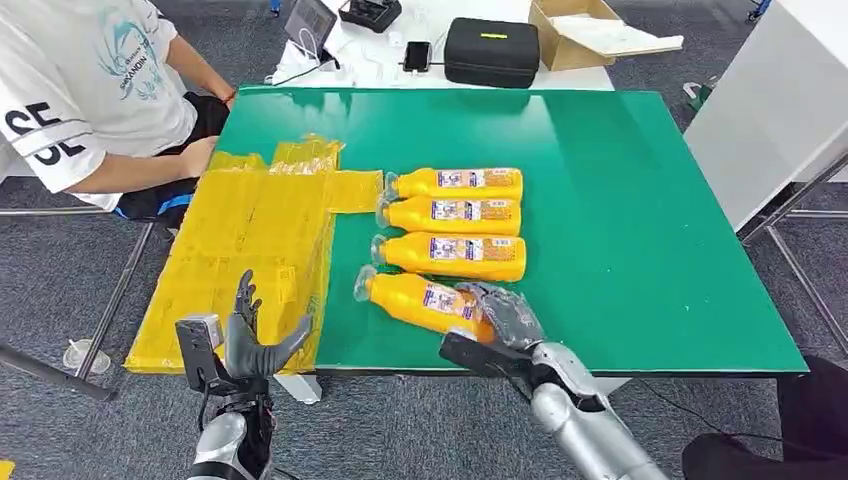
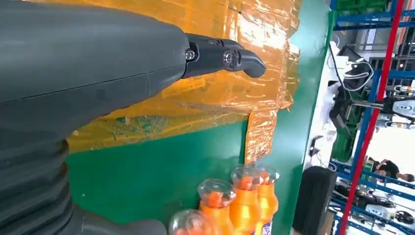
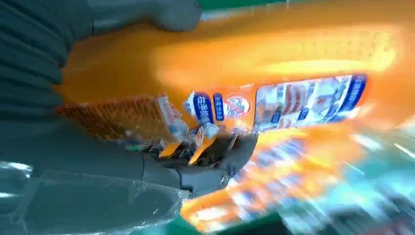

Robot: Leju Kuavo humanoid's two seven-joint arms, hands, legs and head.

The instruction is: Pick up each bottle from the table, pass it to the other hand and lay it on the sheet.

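right hand (image 1: pixel 503 318) wrapped round nearest bottle (image 1: pixel 420 299), bottle just lifted off the green table (image 1: pixel 620 200) | left hand (image 1: pixel 250 335) fingers spread, empty, waiting over the sheet, prob for the handoff

Up close, the right hand (image 3: pixel 161 147) wraps its grey thumb and dark fingers (image 3: pixel 215 166) around an orange bottle (image 3: pixel 274 58), its blue and white label (image 3: pixel 303 100) sharp against the blurred green table (image 3: pixel 391 181).
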